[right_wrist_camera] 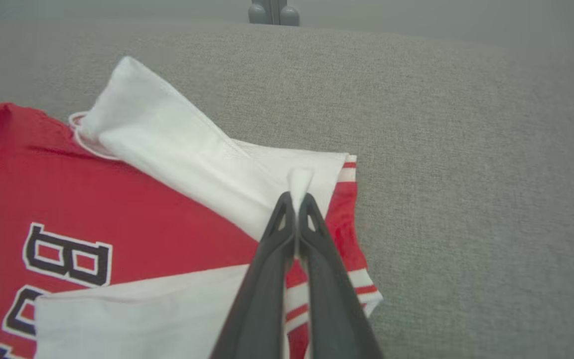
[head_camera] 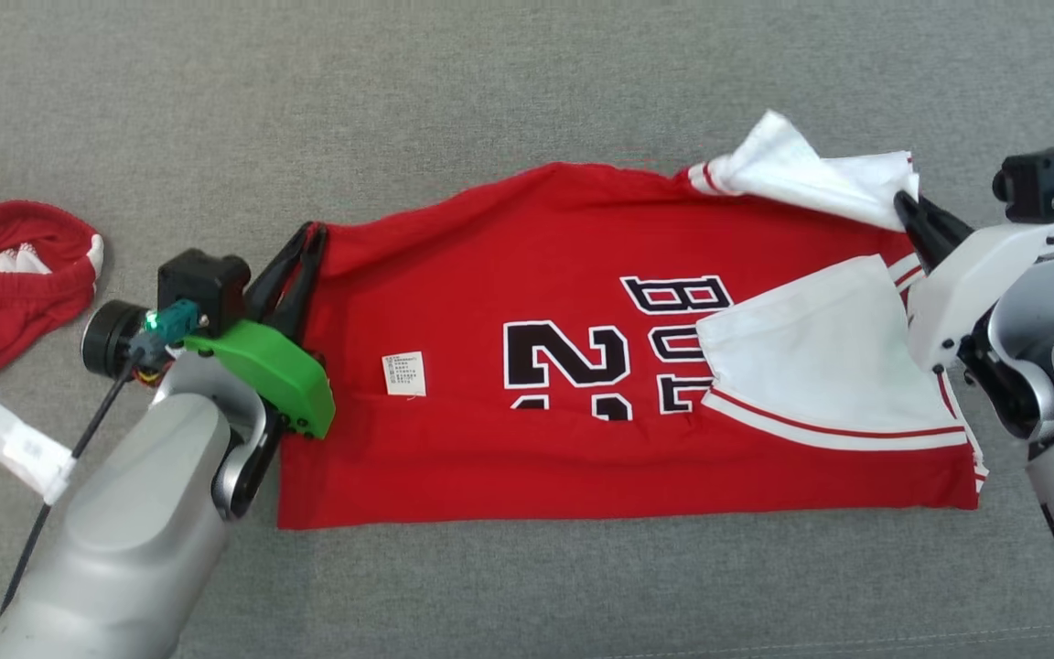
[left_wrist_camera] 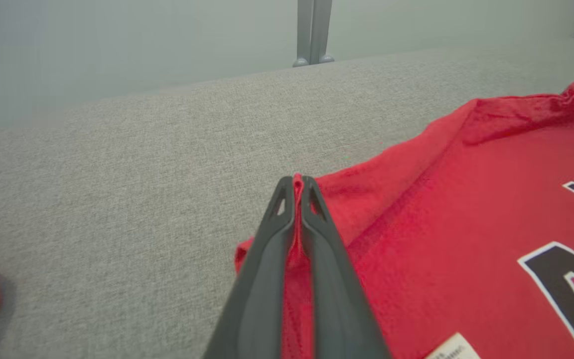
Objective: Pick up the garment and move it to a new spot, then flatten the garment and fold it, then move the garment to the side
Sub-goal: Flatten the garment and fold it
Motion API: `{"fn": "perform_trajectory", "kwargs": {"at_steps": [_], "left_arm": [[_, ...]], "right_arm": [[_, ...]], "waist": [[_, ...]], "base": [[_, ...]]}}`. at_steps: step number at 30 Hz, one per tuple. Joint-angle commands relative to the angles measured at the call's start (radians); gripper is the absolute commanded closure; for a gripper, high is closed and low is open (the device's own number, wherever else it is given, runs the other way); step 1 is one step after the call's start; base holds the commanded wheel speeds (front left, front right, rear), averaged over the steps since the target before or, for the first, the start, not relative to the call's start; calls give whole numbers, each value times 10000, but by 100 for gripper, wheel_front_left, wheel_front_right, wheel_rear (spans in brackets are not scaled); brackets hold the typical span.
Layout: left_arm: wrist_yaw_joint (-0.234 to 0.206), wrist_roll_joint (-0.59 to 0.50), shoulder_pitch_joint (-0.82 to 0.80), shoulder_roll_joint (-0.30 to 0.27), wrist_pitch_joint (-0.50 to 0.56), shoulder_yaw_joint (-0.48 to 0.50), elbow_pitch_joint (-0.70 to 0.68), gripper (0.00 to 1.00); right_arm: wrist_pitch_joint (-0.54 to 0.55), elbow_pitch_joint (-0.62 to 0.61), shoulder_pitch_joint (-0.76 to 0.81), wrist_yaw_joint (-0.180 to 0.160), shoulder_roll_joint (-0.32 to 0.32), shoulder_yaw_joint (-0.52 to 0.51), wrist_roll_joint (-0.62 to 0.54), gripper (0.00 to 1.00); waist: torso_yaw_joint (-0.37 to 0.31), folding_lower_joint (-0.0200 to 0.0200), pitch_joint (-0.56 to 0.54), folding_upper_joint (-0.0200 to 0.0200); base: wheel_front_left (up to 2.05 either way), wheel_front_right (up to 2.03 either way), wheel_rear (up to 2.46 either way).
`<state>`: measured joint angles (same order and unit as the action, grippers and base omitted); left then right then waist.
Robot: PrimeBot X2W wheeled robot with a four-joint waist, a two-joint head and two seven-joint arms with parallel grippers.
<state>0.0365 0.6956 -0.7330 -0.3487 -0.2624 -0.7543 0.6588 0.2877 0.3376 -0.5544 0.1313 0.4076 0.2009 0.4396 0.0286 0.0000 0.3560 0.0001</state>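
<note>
Two pinch grips on the red jersey [head_camera: 490,458], partly folded across the grey cushion's [head_camera: 490,91] middle: left gripper [head_camera: 312,236] clamps its far hem corner — right gripper [head_camera: 904,203] clamps a white sleeve fold.

Right pincer [right_wrist_camera: 297,199] rises from the bottom edge, both dark fingers [right_wrist_camera: 262,299] pressed together; a pinch of white cloth pokes out just past the tips, so it's clamped on the garment [right_wrist_camera: 117,199]; red jersey, lying to the left on the grey woven surface [right_wrist_camera: 466,174]; a white sleeve [right_wrist_camera: 167,144] is folded over its upper edge, running diagonally down to the grip; black lettering [right_wrist_camera: 68,254] with white outline at lower left; a second white panel [right_wrist_camera: 142,314] lies across the bottom; red-and-white striped trim [right_wrist_camera: 354,234] just right of the fingers; at the top, blurred, perhaps the foot of a grey post [right_wrist_camera: 273,12].
</note>
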Motion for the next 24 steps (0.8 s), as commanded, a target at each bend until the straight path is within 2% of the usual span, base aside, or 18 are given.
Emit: {"fn": "perform_trajectory", "kwargs": {"at_steps": [1,5,12,22,23,24], "left_arm": [[66,-162,355,-118,-24,170,-113,100],[7,-658,1223,-65,-26,897,-489,100],[292,-1046,1900,201,-26,1833,-454,100],[561,-1575,2247,628,-27,2689,-3,100],[597,-1612,2320,690,-29,2764,46,100],[607,-1646,2388,731,-28,2815,89,87]], "right_arm": [[93,-235,342,-11,-37,-21,87,100],[431,-1169,1476,-11,-132,-471,-54,100],[1141,-2589,3054,-11,-646,-1069,-471,100],[1982,-3543,4565,-11,-1532,-1482,-700,100],[2065,-3552,4688,-11,-1568,-1498,-725,82],[2124,-3547,4762,-11,-1610,-1573,-782,57]], "waist": [[-241,0,-272,-1],[-345,0,-464,-1],[-464,0,-590,-1],[-610,0,-908,-1],[-611,0,-957,-1],[-610,0,-1004,-1]], "base": [[0,0,0],[0,0,0],[0,0,0],[0,0,0],[0,0,0],[0,0,0]]}}
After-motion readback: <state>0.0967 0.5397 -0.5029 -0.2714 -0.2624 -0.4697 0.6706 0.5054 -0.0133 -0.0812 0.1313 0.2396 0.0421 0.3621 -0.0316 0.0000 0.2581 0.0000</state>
